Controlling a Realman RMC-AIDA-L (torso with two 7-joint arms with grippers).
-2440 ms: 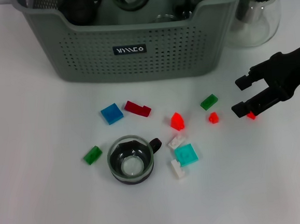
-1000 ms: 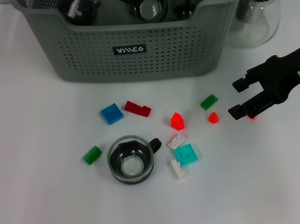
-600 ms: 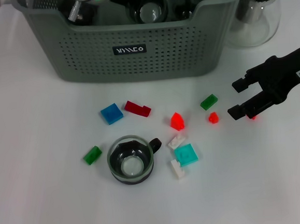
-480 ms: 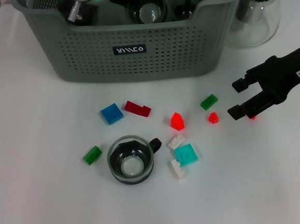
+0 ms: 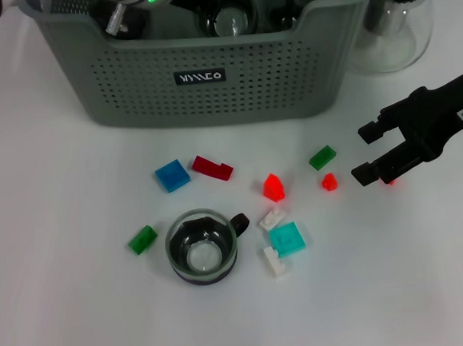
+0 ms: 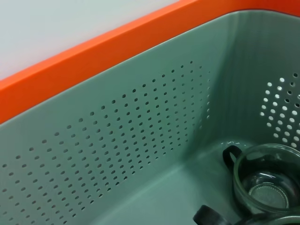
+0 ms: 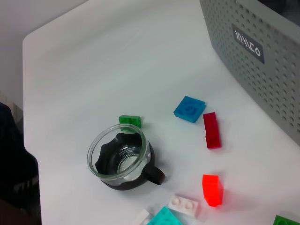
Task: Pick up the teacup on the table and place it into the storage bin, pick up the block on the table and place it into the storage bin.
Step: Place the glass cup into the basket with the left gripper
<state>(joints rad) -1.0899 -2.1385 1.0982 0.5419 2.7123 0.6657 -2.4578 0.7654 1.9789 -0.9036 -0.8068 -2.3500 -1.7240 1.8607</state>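
Your right pincer (image 5: 365, 151) gapes empty; a small red block (image 5: 328, 182) lies just ahead of it, the teacup (image 5: 202, 247) farther beyond. Left pincer: cannot tell, down in the bin (image 5: 208, 83). Cups sit binned; these remain.

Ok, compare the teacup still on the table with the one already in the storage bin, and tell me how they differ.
The teacup on the table stands on the white table among loose blocks; the teacup in the bin rests on the floor of the storage bin. The table cup stands apart from its neighbours, while the bin cup sits close against other dark ware. Both are clear glass, upright, with a black handle.
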